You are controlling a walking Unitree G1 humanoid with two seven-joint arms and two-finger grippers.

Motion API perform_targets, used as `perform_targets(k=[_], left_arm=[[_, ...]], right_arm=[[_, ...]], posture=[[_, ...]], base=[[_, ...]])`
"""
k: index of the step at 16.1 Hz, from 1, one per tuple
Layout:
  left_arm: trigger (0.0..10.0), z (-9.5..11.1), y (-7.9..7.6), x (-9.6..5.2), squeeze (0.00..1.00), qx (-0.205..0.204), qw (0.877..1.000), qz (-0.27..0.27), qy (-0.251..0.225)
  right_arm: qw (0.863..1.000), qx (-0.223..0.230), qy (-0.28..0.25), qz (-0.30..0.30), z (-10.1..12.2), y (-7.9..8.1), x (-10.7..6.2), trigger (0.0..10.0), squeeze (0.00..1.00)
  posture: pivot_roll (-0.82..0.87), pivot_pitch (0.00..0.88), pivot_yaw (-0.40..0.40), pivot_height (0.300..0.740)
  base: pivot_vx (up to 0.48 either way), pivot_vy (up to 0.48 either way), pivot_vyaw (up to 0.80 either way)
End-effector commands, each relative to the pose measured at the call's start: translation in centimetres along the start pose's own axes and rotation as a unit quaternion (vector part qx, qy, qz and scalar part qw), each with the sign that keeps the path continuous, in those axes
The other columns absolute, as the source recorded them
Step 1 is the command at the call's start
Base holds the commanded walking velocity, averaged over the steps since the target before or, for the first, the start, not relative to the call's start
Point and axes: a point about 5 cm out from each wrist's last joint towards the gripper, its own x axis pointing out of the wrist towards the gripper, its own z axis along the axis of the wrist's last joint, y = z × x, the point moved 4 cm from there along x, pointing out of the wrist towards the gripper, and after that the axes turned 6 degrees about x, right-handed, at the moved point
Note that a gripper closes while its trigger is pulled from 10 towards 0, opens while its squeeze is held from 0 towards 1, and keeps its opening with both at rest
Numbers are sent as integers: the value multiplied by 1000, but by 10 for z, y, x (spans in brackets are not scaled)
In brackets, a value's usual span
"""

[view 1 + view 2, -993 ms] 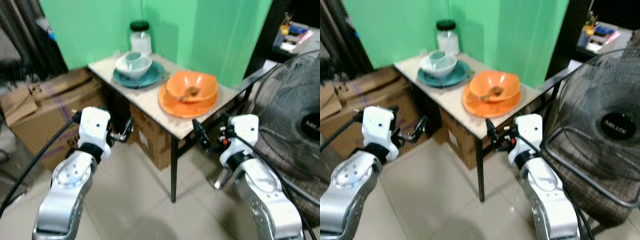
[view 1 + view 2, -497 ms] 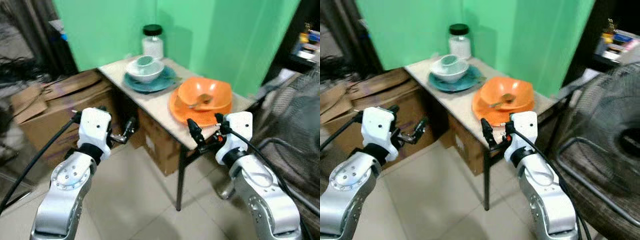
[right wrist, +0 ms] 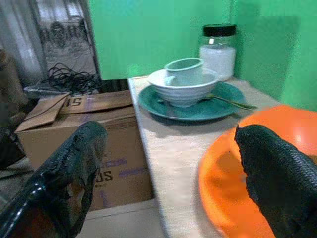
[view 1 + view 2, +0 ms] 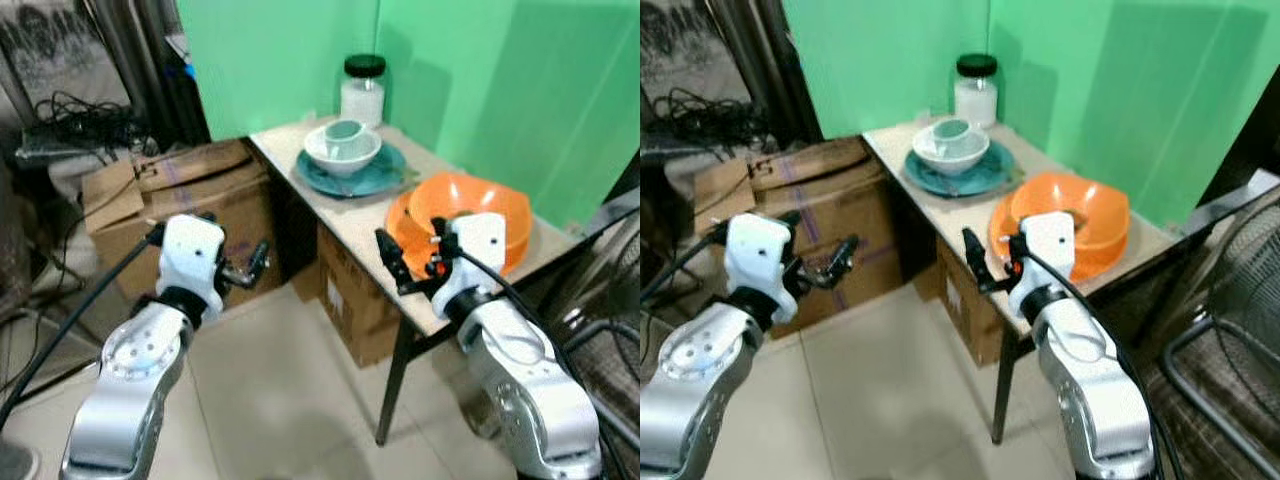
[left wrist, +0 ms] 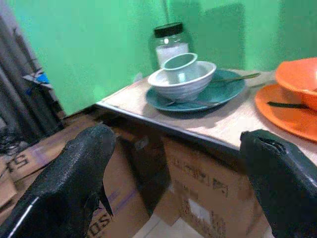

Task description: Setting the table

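We're at the approach stage: right end effector [image 4: 407, 268] hangs at the near edge of the table [image 4: 365, 225], fingers spread, holding nothing, just short of the orange plate [image 4: 412, 232] carrying the orange bowl [image 4: 470, 205]. To do this well we'd come in level, one finger over and one under the plate's near rim, and avoid tipping the bowl. Farther left on the table sit the teal plate [image 4: 385, 178], white bowl [image 4: 342, 150] with a cup [image 4: 343, 130] inside, and a jar [image 4: 362, 88] at the far edge. Left end effector [image 4: 247, 267] is spread too, off the table's left, over the cardboard box [image 4: 180, 190].
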Motion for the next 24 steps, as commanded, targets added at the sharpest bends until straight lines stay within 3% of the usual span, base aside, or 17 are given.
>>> perform_targets(k=[1,9,18,23,24], left_arm=[[10000,5,-1,1,0,2,1000,-6,-7],[10000,3,-6,0,0,6,1000,-23,-3],[10000,7,-29,0,0,1,993,-117,-13],[10000,6,-42,-8,0,-4,982,-186,-8],[10000,2,-45,-10,0,-1,979,-202,1]], right_arm=[[1000,2,-5,-6,5,-2,0,10000,0],[999,33,20,-37,13,-9,11,10000,0],[995,64,52,-49,30,-15,7,10000,0],[991,50,113,-59,39,-19,19,10000,0],[987,37,144,-67,39,-20,29,10000,0]], posture=[[185,0,56,740],[170,0,66,740],[123,0,81,740],[108,0,69,740],[105,0,66,740]], base=[[289,0,0],[289,0,0],[276,0,-420],[0,0,0],[0,0,0]])
